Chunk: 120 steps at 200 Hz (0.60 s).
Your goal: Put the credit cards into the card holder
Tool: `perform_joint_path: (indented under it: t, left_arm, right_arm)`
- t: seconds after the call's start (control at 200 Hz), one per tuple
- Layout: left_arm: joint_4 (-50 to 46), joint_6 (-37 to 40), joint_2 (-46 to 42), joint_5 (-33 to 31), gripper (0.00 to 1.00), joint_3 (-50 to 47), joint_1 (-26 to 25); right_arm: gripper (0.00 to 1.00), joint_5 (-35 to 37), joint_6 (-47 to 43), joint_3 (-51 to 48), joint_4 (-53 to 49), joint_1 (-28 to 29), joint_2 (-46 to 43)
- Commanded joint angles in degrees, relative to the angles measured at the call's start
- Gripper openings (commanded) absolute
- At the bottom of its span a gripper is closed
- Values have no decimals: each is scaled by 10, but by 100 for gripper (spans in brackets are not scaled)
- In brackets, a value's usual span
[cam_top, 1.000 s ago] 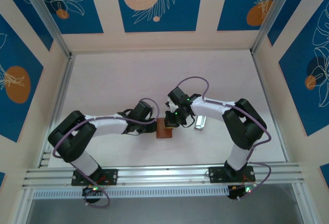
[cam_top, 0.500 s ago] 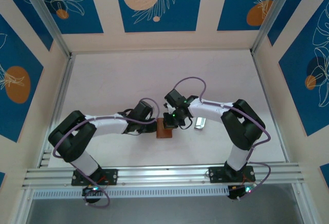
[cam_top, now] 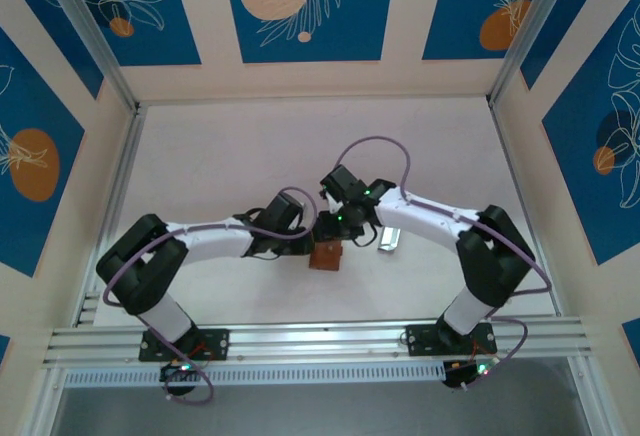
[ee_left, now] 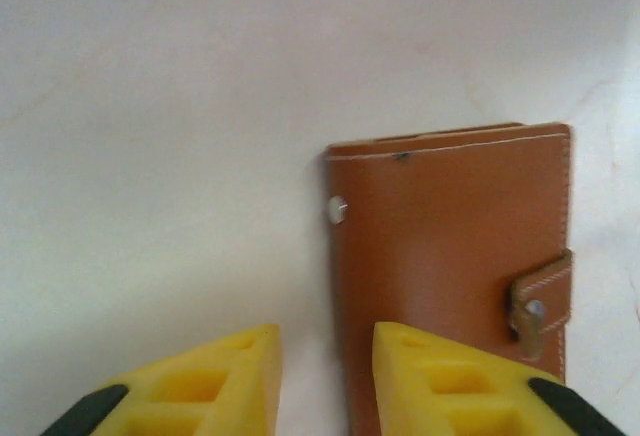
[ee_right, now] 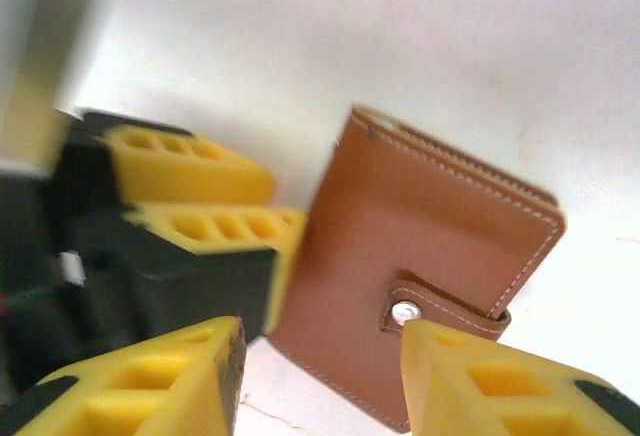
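The card holder (cam_top: 326, 254) is a reddish-brown wallet lying closed on the white table, its strap snapped shut (ee_right: 405, 311). In the left wrist view the card holder (ee_left: 450, 246) has a pale snap button (ee_left: 337, 209) at its left edge. My left gripper (ee_left: 327, 381) is open, and its yellow fingers (ee_left: 440, 381) straddle that edge from the near side. My right gripper (ee_right: 320, 376) is open over the card holder (ee_right: 420, 226), one finger on each side of the strap end. A silvery stack of credit cards (cam_top: 390, 239) lies just right of the right wrist.
Both grippers meet at the wallet, so the left gripper's yellow fingers (ee_right: 190, 171) crowd the right wrist view. White table (cam_top: 230, 146) stretches behind the arms to the patterned back wall. A metal rail (cam_top: 320, 341) runs along the near edge.
The right arm has risen a little and its gripper has opened over the wallet. The wallet has shifted slightly right and nearer and turned a little. The left gripper has followed to the right.
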Motion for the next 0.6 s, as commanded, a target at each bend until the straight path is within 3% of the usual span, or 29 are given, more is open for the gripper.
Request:
perform_joint_path:
  t: [0.0, 0.04, 0.16, 0.25, 0.305, 0.385, 0.435, 0.49, 0.595]
  left_arm:
    - [-47, 30, -65, -40, 49, 25, 9]
    - [-67, 39, -95, -60, 64, 25, 15]
    - [-129, 73, -203, -163, 99, 17, 31]
    - [-168, 103, -285, -300, 100, -1, 41]
    - [-178, 127, -325, -396, 100, -15, 45]
    - [-123, 208, -365, -512, 100, -60, 50]
    - [-73, 242, -387, -584, 100, -94, 55]
    - [16, 307, -408, -627, 100, -142, 64]
    - [219, 405, -418, -637, 99, -236, 116]
  right_arm:
    - [73, 70, -3, 9, -33, -13, -63]
    - [99, 97, -1, -2, -30, -18, -93]
    - [99, 248, 9, -57, -29, -39, -194]
    - [99, 322, -15, -128, 21, -74, -284]
    - [99, 404, -8, -169, 45, -96, -335]
    - [99, 501, -15, -229, 99, -127, -396]
    - [99, 484, -96, -282, 199, -155, -432]
    - [99, 396, -196, -353, 342, -196, -463]
    - [99, 320, -221, -460, 496, -288, -476]
